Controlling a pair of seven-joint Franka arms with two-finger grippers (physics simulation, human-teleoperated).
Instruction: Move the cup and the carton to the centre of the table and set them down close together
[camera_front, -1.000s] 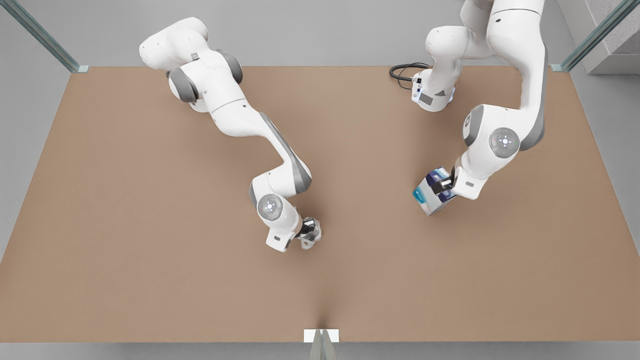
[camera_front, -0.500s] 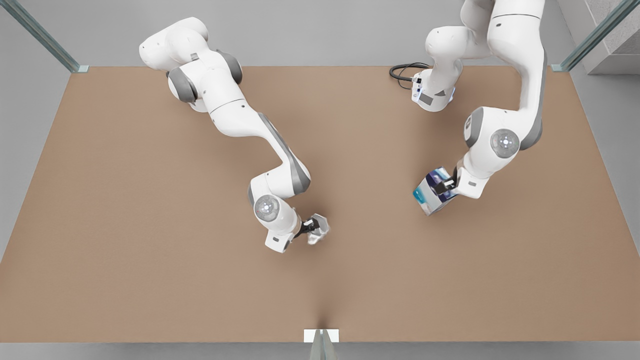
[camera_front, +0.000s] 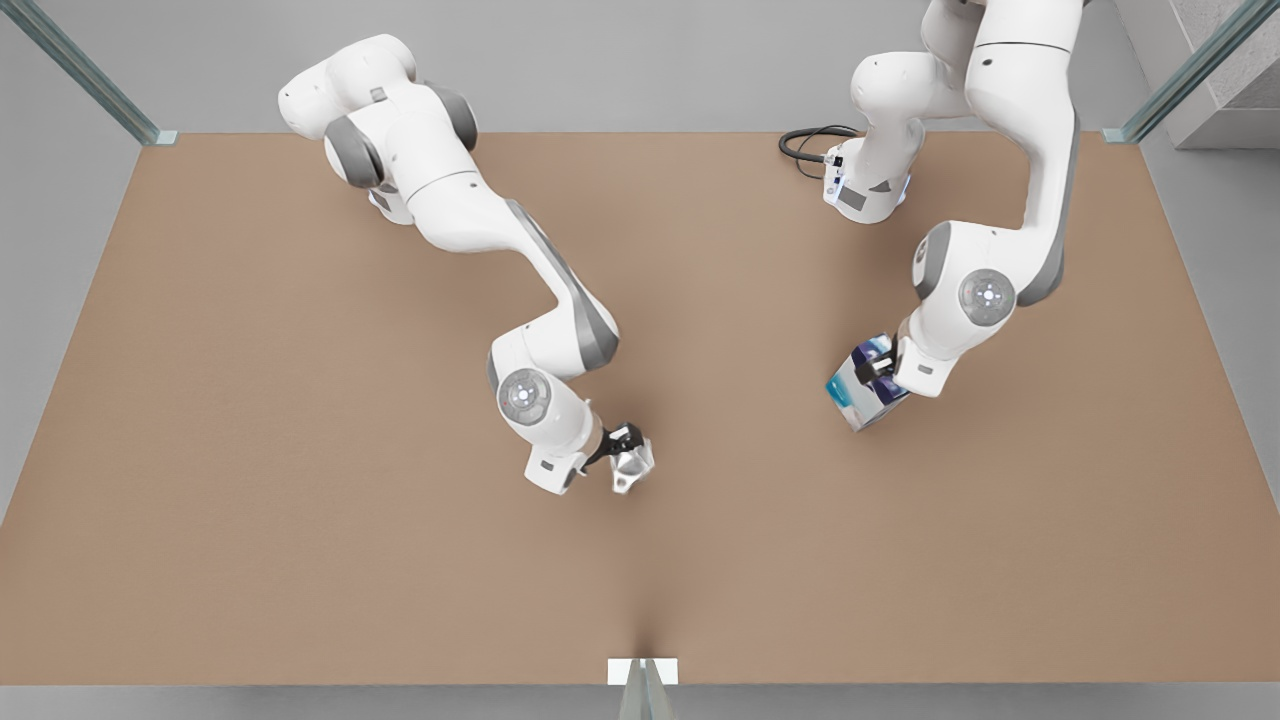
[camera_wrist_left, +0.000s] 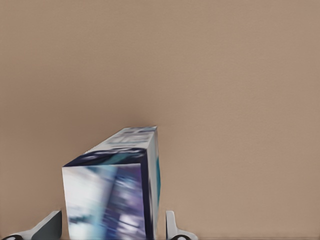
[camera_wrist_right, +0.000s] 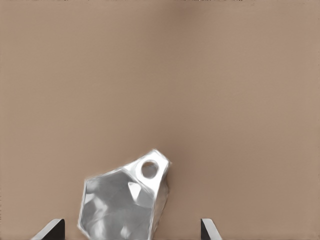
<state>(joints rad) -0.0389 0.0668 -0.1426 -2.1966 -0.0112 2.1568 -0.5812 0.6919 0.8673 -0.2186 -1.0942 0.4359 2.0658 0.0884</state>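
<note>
**Both objects between fingertips, gap still to close**

The plain matte brown desk (camera_front: 300, 500) lies under both arms, grey floor around it. From my station I judge the job roughly half done.

My left pincer (camera_front: 872, 374) (the one on the front view's right) is around the small white rectangular carton with dark blue and teal printing (camera_front: 858, 388). In the left wrist view, fingertips (camera_wrist_left: 171, 226) flank the carton (camera_wrist_left: 115, 195), which looks tilted; whether it touches the desk I cannot tell.

My right pincer (camera_front: 622, 445), nearer the middle, is at the small silvery tapered cup with a side handle (camera_front: 632, 467). In the right wrist view its fingertips (camera_wrist_right: 208, 230) stand wide apart, with the cup (camera_wrist_right: 125, 202) between them and a clear gap on the handle side, so I read it as spread and not gripping. The cup lies tipped, close to centre.

Still to do, as I see it: bring the carton across, since the two remain well apart, and set both down upright, side by side.
</note>
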